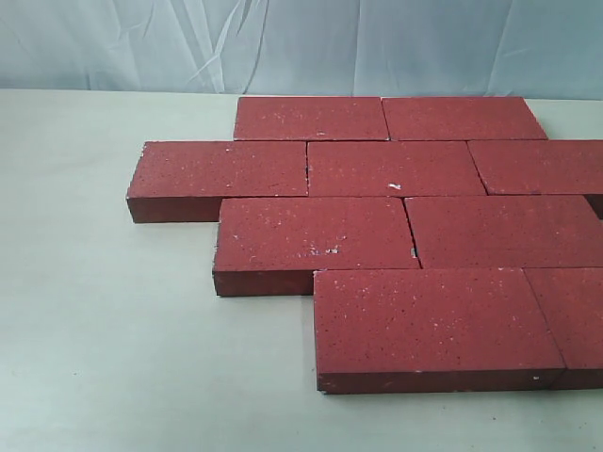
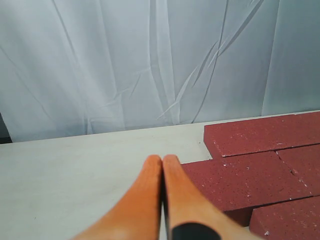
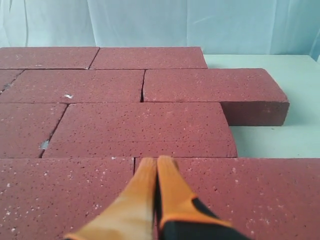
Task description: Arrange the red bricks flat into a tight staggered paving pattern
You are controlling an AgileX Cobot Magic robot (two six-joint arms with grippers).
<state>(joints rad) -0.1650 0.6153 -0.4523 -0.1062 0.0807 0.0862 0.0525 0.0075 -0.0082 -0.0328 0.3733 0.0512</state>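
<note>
Several dark-red bricks (image 1: 396, 168) lie flat on the pale table (image 1: 104, 339) in four staggered rows, edges close together. A small gap shows beside the third-row brick (image 1: 316, 234). The nearest brick (image 1: 433, 320) sits at the front. No gripper shows in the exterior view. In the left wrist view my left gripper (image 2: 162, 159) is shut and empty, its orange tips over bare table beside a brick (image 2: 240, 180). In the right wrist view my right gripper (image 3: 156, 161) is shut and empty above the bricks (image 3: 140, 127), near a joint between two of them.
A wrinkled pale curtain (image 1: 301, 42) hangs behind the table. Bare table surface lies left of and in front of the bricks. The rightmost bricks (image 1: 565, 169) run past the exterior view's edge.
</note>
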